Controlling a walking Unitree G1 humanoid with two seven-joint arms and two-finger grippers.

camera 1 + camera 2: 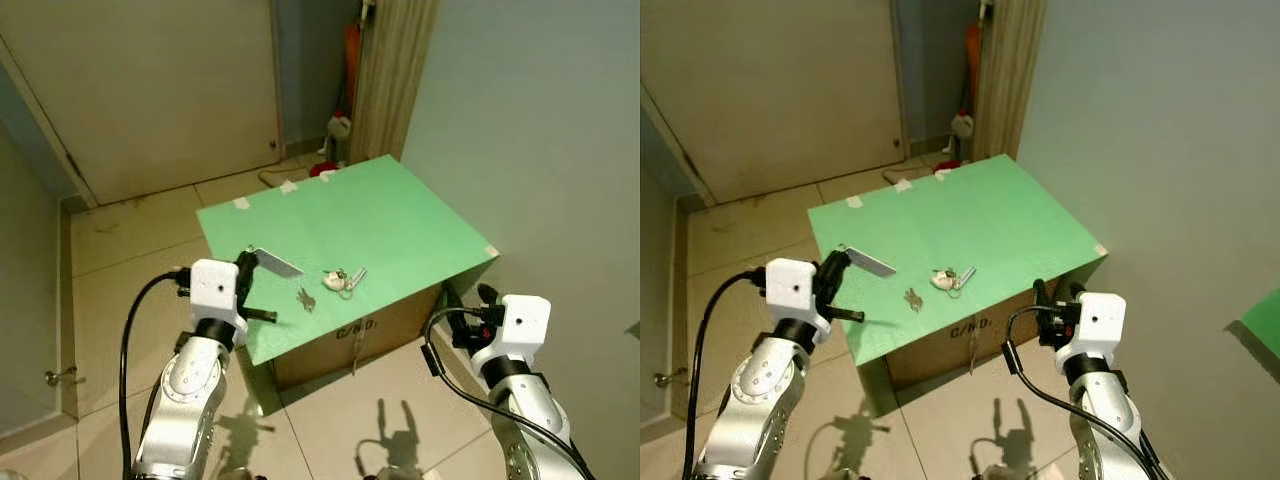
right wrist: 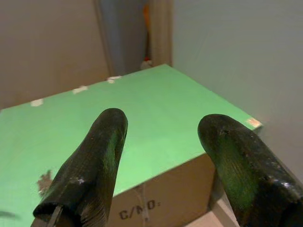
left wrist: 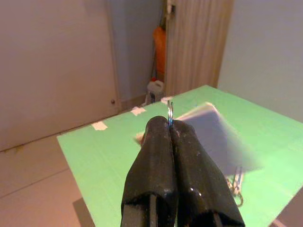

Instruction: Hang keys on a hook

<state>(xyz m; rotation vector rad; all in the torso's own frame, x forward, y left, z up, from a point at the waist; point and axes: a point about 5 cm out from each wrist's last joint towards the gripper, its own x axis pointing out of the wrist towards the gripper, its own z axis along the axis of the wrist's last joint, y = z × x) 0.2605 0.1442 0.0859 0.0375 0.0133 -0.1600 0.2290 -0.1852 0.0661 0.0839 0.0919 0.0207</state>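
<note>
While raised over the near-left corner of the green sheet [image 1: 380, 215] covering a cardboard box [image 1: 360, 335], left gripper [image 1: 250, 264] noted with fingers [image 3: 163, 161] pressed together, pinching the edge of a flat grey plate [image 1: 277, 263]. Plate projecting beyond the fingertips, clear of the sheet, tilted; identity as a hook plate not confirmable.

Keys [image 1: 343, 279] found lying flat on the sheet, ahead of and to the right of the left fingertips, apart from them. Bunch made up of a pale fob, a ring and a silver key. Second small key [image 1: 306, 298] lying separately just beside the bunch, nearer the left fingertips, untouched.

Right gripper [image 1: 466, 295] held off the box's near-right corner, fingers [image 2: 97, 161] spread wide, nothing between them; sheet edge and printed box side visible beyond the tips. Well apart from the keys.

Tiled floor [image 1: 130, 230] and closed door [image 1: 150, 80] behind the box.
</note>
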